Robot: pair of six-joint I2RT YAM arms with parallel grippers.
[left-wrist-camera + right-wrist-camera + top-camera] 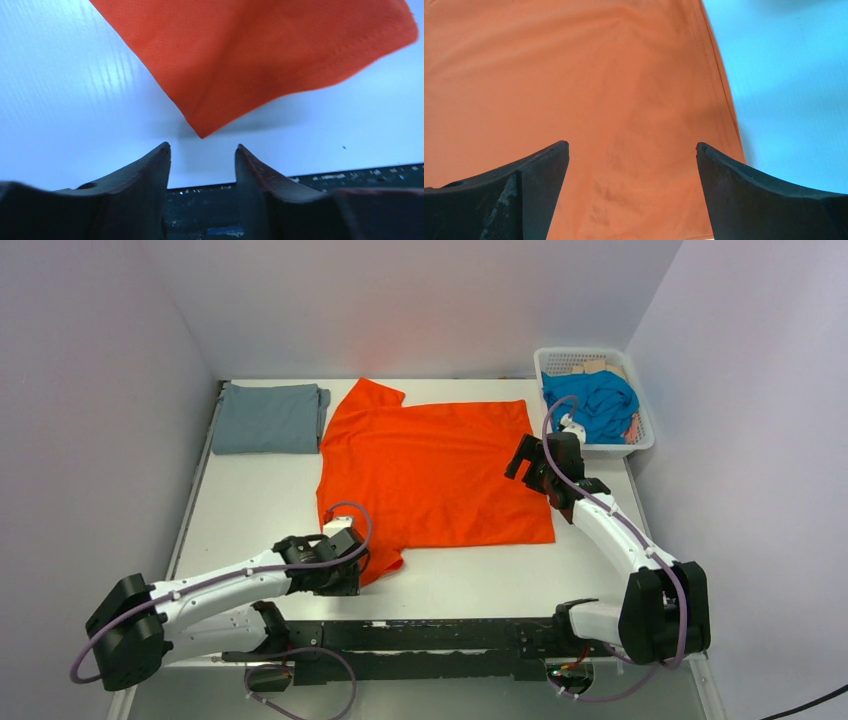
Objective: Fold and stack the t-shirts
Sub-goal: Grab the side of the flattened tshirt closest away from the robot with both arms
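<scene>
The orange t-shirt (430,465) lies spread flat on the middle of the table, neck to the left. My left gripper (350,562) is open and empty at its near left sleeve; in the left wrist view the sleeve corner (235,60) lies just beyond the fingertips (162,155). My right gripper (522,462) is open and empty above the shirt's right hem; the right wrist view shows the orange cloth (589,85) between the spread fingers. The grey-blue t-shirt (268,417) lies folded at the far left. The turquoise t-shirt (598,403) is bunched in the basket.
The white lattice basket (642,440) stands at the far right corner, close behind my right gripper. A black rail (420,635) runs along the table's near edge. White walls close in on three sides.
</scene>
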